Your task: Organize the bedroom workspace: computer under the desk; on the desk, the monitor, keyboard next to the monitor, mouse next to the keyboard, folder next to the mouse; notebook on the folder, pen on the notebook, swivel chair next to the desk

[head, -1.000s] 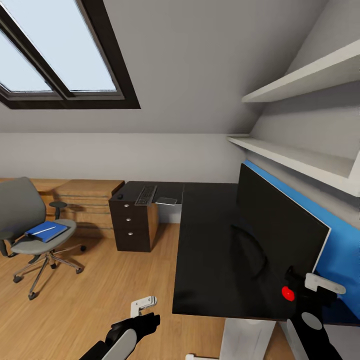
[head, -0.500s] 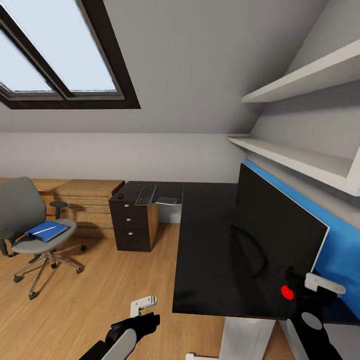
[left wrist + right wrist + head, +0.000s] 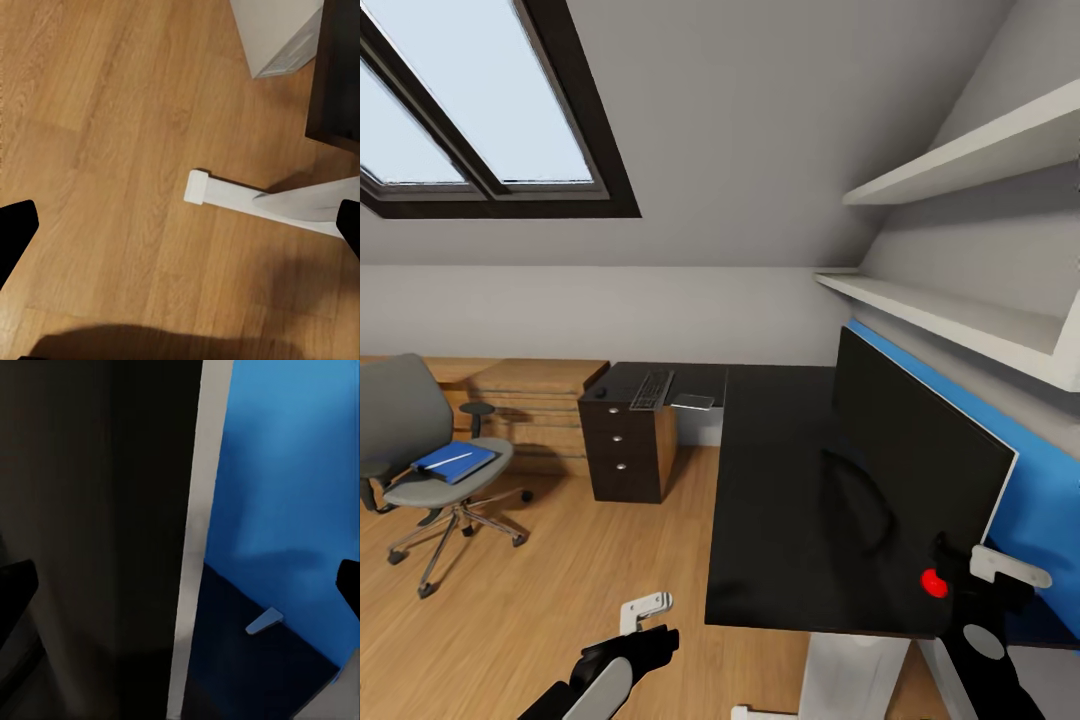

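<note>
Attic bedroom, wood floor [image 3: 560, 560]; black L-shaped desk [image 3: 780, 500] at centre; slim dark-grey keyboard [image 3: 652, 390] lies lengthwise pointing toward the back wall. Left gripper [image 3: 180, 225] and right gripper [image 3: 180, 585] spread wide, empty.

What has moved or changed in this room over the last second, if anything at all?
Nothing visibly changed. The monitor stands on the desk as before, the keyboard lies on its far wing, and the blue flat item with the pen rests on the swivel chair. The left tool hangs over the floor and the right tool sits by the monitor's edge, both where they were.
</note>
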### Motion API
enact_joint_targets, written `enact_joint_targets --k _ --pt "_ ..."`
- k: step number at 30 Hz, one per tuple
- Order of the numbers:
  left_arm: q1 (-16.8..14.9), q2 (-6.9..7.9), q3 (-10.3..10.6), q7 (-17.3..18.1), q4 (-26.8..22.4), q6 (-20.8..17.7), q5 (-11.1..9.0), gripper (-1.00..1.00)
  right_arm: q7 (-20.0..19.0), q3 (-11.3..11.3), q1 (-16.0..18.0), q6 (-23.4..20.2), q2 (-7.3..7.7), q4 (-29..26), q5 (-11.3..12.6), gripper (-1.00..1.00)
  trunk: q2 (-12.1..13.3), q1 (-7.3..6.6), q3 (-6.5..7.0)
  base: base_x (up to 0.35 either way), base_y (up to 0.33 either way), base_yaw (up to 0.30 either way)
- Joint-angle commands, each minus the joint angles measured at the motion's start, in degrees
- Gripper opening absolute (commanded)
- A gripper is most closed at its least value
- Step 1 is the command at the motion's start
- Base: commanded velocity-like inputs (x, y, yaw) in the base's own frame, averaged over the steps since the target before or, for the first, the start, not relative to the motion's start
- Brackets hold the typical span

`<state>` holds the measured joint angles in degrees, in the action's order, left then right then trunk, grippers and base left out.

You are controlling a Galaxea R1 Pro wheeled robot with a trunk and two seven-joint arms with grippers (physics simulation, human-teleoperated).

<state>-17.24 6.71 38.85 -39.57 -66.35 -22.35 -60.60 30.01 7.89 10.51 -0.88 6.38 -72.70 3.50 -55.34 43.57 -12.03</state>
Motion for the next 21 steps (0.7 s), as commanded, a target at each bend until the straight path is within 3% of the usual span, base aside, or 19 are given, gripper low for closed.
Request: enact_joint_targets --k 1,21 --pt "-0.1 0.05 0.1 -0.4 -0.1 -0.1 -0.3 1.00 0.2 -0.1 0.0 -0.1 0.03 -0.1 0.4 1.00 -0.1 0.00 -0.09 -0.152 0.000 0.000" --pt "-0.1 0.14 0.1 -0.4 -0.1 -0.1 -0.4 1.00 0.1 -0.3 0.0 -0.1 -0.02 0.1 0.3 1.00 -0.1 0.00 -0.09 -0.305 0.000 0.000"
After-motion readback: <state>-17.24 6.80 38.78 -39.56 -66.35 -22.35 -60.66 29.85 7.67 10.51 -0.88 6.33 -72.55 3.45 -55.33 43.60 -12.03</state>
